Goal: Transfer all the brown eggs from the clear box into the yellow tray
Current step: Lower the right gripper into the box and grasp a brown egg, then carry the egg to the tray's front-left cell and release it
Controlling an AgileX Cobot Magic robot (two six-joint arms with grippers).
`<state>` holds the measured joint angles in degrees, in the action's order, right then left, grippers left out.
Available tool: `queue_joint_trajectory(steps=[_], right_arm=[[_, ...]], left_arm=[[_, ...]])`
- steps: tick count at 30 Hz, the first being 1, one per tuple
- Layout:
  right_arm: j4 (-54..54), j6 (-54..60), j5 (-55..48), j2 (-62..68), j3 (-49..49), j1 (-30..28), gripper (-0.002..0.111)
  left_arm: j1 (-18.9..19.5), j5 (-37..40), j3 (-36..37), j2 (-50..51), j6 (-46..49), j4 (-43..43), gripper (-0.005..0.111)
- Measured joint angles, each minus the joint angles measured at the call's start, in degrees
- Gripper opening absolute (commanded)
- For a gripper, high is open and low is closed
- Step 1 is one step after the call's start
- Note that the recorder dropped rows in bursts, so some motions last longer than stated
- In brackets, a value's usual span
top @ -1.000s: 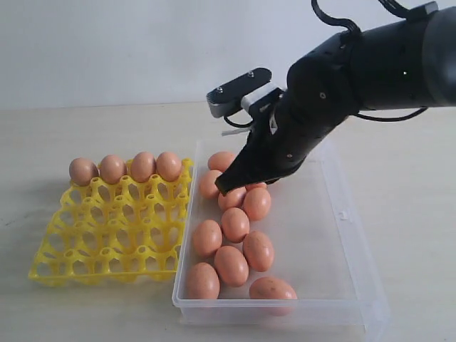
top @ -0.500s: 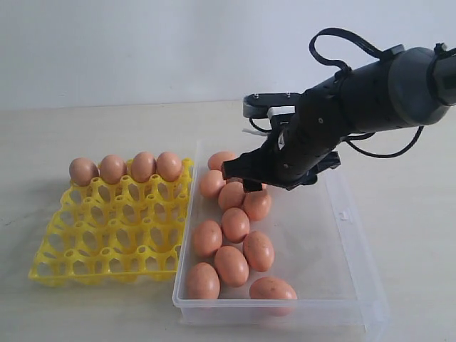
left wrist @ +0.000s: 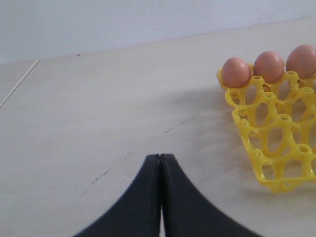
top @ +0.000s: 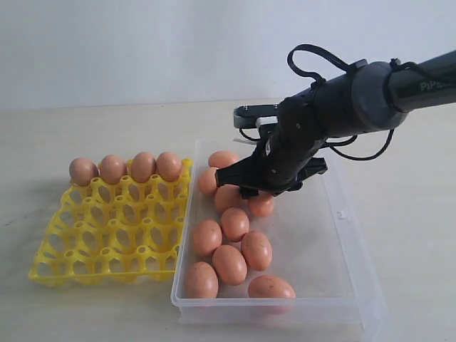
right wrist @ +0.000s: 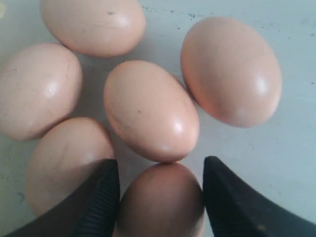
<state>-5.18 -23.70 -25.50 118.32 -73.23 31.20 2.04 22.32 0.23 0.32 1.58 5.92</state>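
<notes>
Right gripper straddles egg — neighbours crowding.

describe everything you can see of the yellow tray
The yellow tray is bright yellow plastic, roughly square: a grid of open cups with pointed posts between. It lies flat on the pale table, close beside the clear box. Four brown eggs sit in its far row; the remaining cups are empty. Nothing else touches it.
</notes>
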Motion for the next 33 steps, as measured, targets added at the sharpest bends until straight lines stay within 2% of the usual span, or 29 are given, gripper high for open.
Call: queue_joint_trajectory(steps=[2, 5, 7, 11, 17, 20, 27, 30, 33], right_arm=[[0.0, 0.8, -2.1, 0.2, -0.1, 0.0, 0.061], [0.0, 1.2, -3.7, 1.0, 0.0, 0.0, 0.054], [-0.1, 1.3, -3.8, 1.0, 0.0, 0.0, 0.040], [-0.2, 1.5, -3.9, 1.0, 0.0, 0.0, 0.001], [0.0, 4.5, -3.9, -0.5, 0.1, 0.0, 0.000], [0.3, 8.2, -0.3, -3.6, 0.3, 0.6, 0.000], [9.6, 27.6, 23.3, -9.6, 0.3, 7.3, 0.000], [11.4, 31.1, 31.6, -8.4, -1.1, 11.1, 0.000], [11.5, 31.9, 35.1, -5.4, -4.4, 14.1, 0.000]], left_arm=[[0.0, 0.0, 0.0, 0.0, 0.0, 0.0, 0.000], [0.0, 0.0, 0.0, 0.0, 0.0, 0.0, 0.000], [0.0, 0.0, 0.0, 0.0, 0.0, 0.0, 0.000], [0.0, 0.0, 0.0, 0.0, 0.0, 0.0, 0.000], [0.0, 0.0, 0.0, 0.0, 0.0, 0.0, 0.000], [0.0, 0.0, 0.0, 0.0, 0.0, 0.0, 0.000], [0.0, 0.0, 0.0, 0.0, 0.0, 0.0, 0.000], [0.0, 0.0, 0.0, 0.0, 0.0, 0.0, 0.000], [0.0, 0.0, 0.0, 0.0, 0.0, 0.0, 0.000]])
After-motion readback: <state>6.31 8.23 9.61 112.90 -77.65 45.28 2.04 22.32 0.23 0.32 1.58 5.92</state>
